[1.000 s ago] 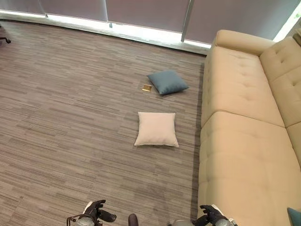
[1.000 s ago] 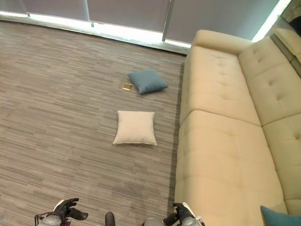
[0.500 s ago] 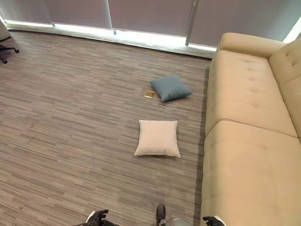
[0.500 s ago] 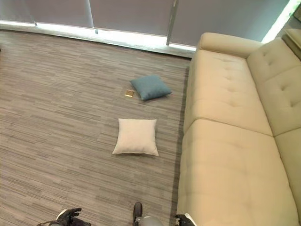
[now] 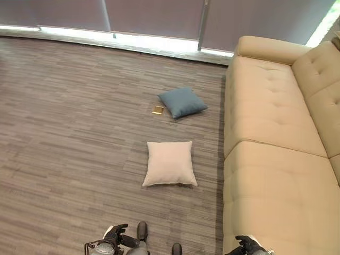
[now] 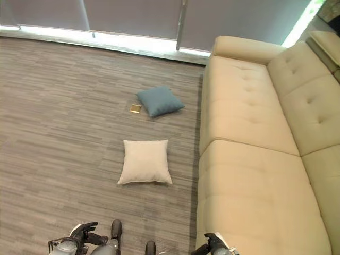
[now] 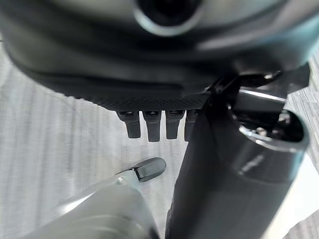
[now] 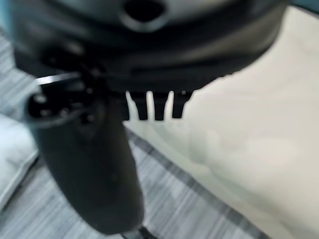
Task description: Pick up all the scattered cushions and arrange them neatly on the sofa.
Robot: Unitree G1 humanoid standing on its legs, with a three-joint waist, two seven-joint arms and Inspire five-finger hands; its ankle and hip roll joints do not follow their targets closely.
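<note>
A cream cushion [image 5: 170, 163] and a blue cushion [image 5: 182, 102] lie on the striped floor [image 5: 69, 133] beside the beige sofa [image 5: 276, 154]. Well nearer than both, the left hand [image 5: 115, 234] and right hand [image 5: 246, 245] hang empty, fingers relaxed and straight.

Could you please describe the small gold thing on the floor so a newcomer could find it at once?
Start at the beige sofa and look across the floor to the blue cushion, farther from the robot than the cream cushion. The gold plate lies just off its left side: flat, tiny and shiny, unlike the soft cushions.
</note>
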